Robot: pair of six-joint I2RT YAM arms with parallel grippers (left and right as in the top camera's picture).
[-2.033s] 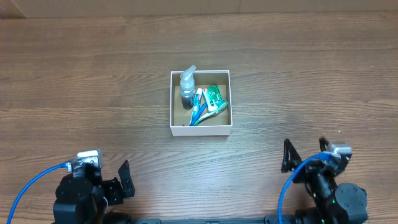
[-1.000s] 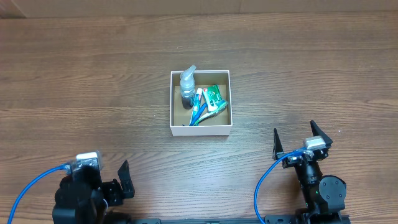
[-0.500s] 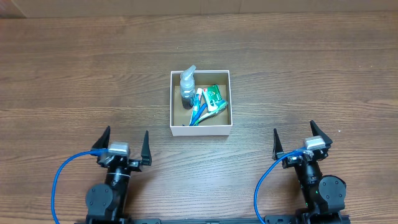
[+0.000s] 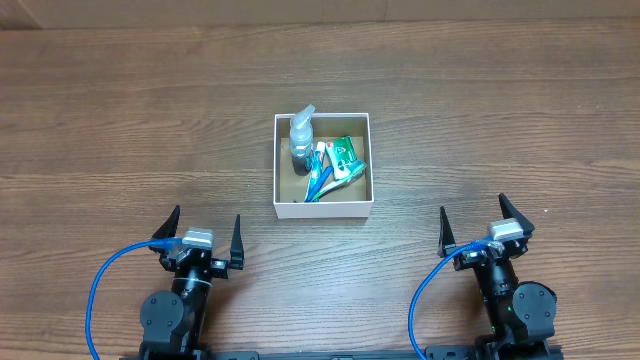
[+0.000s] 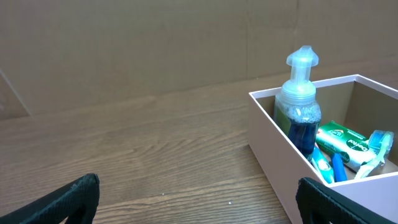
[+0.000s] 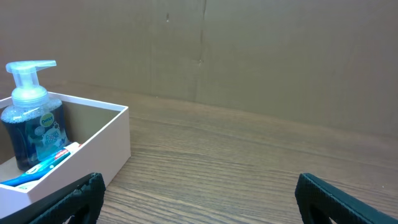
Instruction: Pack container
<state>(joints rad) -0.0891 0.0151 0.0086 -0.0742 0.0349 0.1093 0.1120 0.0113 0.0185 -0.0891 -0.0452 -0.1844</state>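
The container (image 4: 323, 209) is a small square white box with a brown inside, at the table's middle. In it stand a pump bottle (image 4: 302, 137) with blue liquid, a green-and-white tube (image 4: 346, 157) and blue toothbrushes (image 4: 318, 178). My left gripper (image 4: 203, 236) is open and empty near the front edge, left of the box. My right gripper (image 4: 484, 225) is open and empty near the front edge, right of the box. The left wrist view shows the box (image 5: 273, 146) and bottle (image 5: 300, 99) ahead to the right. The right wrist view shows the box (image 6: 93, 155) and bottle (image 6: 31, 118) ahead to the left.
The wooden table (image 4: 120, 120) runs all round the box. A brown cardboard wall (image 6: 249, 56) stands behind the table's far edge. Blue cables (image 4: 100, 290) loop beside both arm bases.
Both arms have swung from a folded pose to face the box, the right arm first, then the left. The box and its contents have not moved.
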